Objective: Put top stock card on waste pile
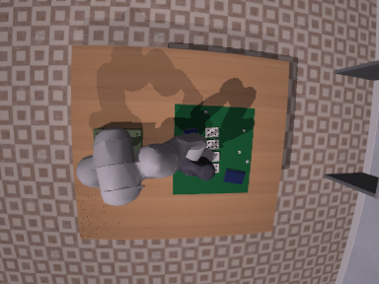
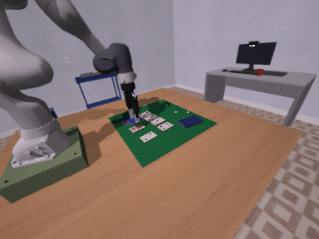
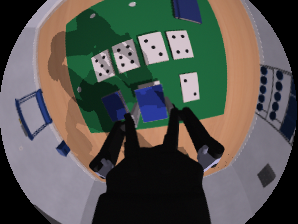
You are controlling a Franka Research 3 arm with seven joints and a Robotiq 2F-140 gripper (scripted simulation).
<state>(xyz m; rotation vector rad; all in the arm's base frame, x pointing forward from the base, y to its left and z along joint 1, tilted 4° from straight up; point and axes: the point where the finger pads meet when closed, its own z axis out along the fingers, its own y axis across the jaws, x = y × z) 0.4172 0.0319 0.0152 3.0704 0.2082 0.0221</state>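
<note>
A green mat lies on the wooden table. In the wrist view, my gripper is shut on a blue face-down card by its side edges. This card looks larger than its neighbours, as if a little above the mat. A second blue face-down card lies just left of it. The face-up waste card lies under the held card. In the exterior view, the gripper points straight down over the mat's near-left part. The arm hides this spot in the top view.
A row of several face-up cards lies beyond the gripper. A thick blue deck sits at the mat's far side, and also shows in the top view. Small white markers dot the mat. The arm's green base stands to the left.
</note>
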